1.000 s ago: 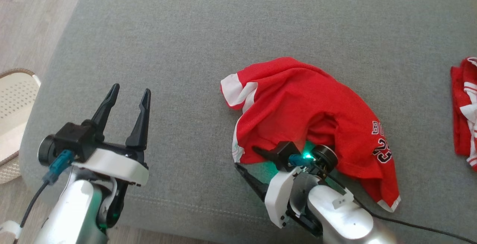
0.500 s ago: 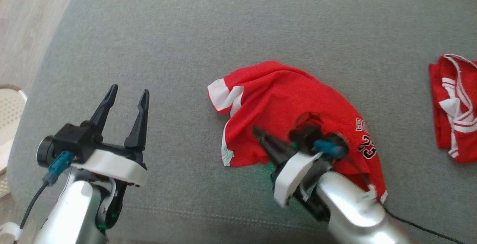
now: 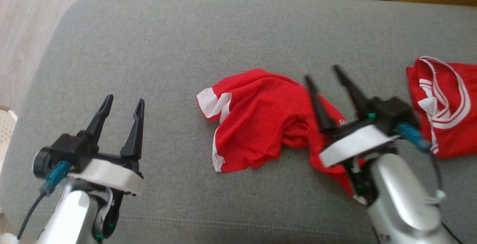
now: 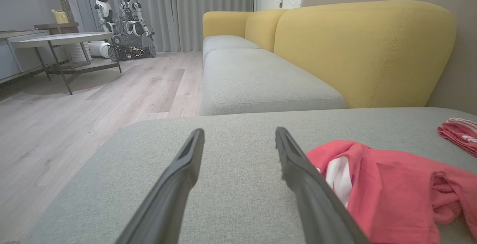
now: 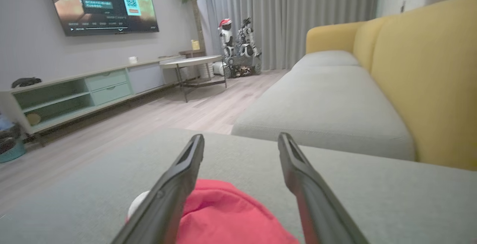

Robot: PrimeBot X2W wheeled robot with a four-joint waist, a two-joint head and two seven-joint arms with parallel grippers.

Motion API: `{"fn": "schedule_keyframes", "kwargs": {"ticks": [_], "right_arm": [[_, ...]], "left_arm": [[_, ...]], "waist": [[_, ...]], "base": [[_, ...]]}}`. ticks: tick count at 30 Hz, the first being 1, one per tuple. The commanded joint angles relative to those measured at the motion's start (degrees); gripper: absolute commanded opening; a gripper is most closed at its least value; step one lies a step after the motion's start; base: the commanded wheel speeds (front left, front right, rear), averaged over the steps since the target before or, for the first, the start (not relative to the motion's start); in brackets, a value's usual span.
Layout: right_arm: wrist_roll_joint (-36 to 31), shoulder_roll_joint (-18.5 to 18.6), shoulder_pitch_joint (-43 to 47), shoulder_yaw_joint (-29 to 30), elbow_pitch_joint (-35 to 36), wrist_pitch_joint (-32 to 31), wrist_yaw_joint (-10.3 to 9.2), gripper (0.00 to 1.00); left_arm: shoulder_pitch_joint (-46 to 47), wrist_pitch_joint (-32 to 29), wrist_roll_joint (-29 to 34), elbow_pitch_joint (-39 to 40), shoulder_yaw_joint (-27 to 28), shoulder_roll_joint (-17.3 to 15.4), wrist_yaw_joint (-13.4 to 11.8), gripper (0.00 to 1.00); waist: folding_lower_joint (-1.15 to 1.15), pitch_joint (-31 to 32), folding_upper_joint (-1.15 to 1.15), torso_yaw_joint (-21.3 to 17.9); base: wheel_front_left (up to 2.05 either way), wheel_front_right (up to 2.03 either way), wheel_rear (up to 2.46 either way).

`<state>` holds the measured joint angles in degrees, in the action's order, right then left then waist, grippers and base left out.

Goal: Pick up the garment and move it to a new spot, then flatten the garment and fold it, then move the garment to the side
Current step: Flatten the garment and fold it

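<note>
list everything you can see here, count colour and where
jersey: 1, red with white trim, crumpled mid-cushion
second garment: 1, red with white stripes, cushion's right edge
seat cushion: 1, grey, under both garments
sofa back: 1, yellow, beyond the cushion
round table: 1, pale top, on wood floor
screen: 1, lit, on grey wall
robot with red hat: 1, white, by grey curtains
left gripper: 1, dark, open, over bare cushion
right gripper: 1, dark, open, over jersey's right part
</note>
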<state>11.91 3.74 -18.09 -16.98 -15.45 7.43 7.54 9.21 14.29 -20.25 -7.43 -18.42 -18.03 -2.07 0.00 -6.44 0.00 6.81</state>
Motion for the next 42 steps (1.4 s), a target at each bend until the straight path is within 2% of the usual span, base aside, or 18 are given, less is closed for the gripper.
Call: {"fn": "schedule_keyframes", "kwargs": {"ticks": [1,8,15,23,42], "right_arm": [[-1.49,-0.86,0.58,1.31,4.3,-0.98,-0.05,1.0],[-4.9,-0.86,9.28,10.48,15.08,-6.05,-0.05,1.0],[-5.06,-0.86,17.55,14.08,20.87,-9.88,-0.05,1.0],[-4.34,-0.86,21.29,15.66,23.49,-11.3,-0.05,1.0],[-4.34,-0.86,21.0,15.62,23.71,-11.76,-0.05,1.0]], "left_arm": [[1.29,0.18,0.15,2.24,2.51,-1.94,-0.51,1.0],[-0.6,-0.78,0.21,3.19,2.12,-2.78,-1.05,1.0],[-2.7,-1.92,0.15,4.04,1.76,-3.49,-1.76,1.0],[-4.42,-3.46,0.01,5.53,1.4,-4.25,-2.49,1.0],[-3.89,-3.92,-0.32,6.33,0.94,-4.97,-2.96,1.0]], "waist": [[0.0,0.56,0.0,-0.33],[0.0,2.6,0.0,-0.71],[0.0,5.23,0.0,-0.91],[0.0,6.61,0.0,-1.28],[0.0,5.82,0.0,-1.18]], "base": [[0.0,0.0,0.0],[0.0,0.0,0.0],[0.0,0.0,0.0],[0.0,0.0,0.0],[0.0,0.0,0.0]]}}
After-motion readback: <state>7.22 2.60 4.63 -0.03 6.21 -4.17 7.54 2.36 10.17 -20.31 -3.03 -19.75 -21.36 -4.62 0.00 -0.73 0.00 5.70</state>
